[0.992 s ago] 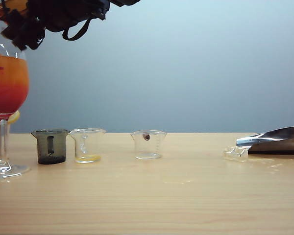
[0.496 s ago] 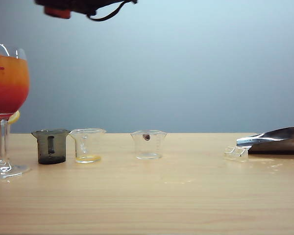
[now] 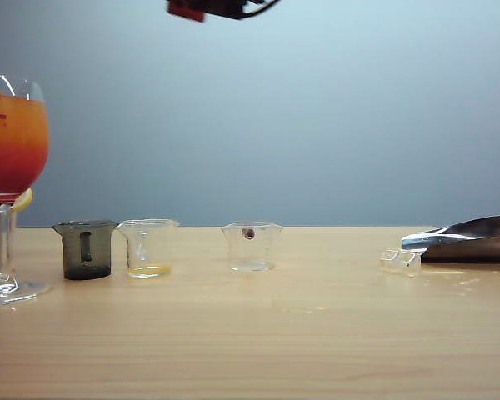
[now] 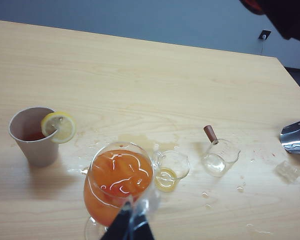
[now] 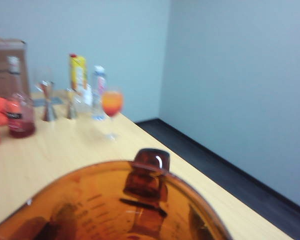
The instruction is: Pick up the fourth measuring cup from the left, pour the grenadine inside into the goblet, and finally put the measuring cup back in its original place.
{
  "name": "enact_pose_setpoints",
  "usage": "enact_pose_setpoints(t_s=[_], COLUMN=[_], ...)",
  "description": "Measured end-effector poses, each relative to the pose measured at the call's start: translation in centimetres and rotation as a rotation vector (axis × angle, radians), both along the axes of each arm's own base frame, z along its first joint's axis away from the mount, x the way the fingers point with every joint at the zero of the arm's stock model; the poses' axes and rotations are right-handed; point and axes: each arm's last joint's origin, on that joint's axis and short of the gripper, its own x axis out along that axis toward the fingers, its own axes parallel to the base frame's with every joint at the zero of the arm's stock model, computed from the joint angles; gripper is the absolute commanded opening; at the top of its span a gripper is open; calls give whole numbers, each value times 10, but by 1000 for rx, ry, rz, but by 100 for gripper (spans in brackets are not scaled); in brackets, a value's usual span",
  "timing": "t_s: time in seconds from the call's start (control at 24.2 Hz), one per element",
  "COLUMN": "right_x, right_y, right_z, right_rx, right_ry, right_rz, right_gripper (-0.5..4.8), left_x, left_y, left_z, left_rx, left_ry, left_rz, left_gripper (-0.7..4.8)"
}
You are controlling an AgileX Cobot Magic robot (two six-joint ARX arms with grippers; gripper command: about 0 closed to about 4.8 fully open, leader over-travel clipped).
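The right gripper (image 3: 221, 8) hangs at the top edge of the exterior view, above the row of cups, closed around the fourth measuring cup (image 5: 125, 210). That amber-red cup fills the right wrist view, looking almost empty. It seems light, thin, smooth plastic, likely slippery with syrup, so the side wall below the flared rim is the place to pinch, gently. The goblet (image 3: 12, 175), tall on a thin stem, stands at the table's left end, full of orange over red grenadine (image 3: 12, 171); it looks fragile and tippy. The left gripper (image 4: 130, 227) shows only dark tips near the goblet; it is shut and empty. A second ago the right gripper was over the goblet; it has since travelled right.
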Motion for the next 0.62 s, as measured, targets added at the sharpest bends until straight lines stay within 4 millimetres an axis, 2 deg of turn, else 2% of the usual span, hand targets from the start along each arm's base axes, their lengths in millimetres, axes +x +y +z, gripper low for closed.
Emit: enact_pose_setpoints(t_s=[0.37, 0.62], right_x=[28, 38], right_y=[-44, -64], right_z=[-4, -25], right_rx=[-13, -42], right_ry=[31, 83], right_rz=[-170, -257], right_gripper=[-6, -6], left_x=[0, 0], left_y=[0, 0], left_z=[0, 0], left_rx=[0, 0], left_ry=[0, 0], left_rz=[0, 0], left_gripper=[-5, -5])
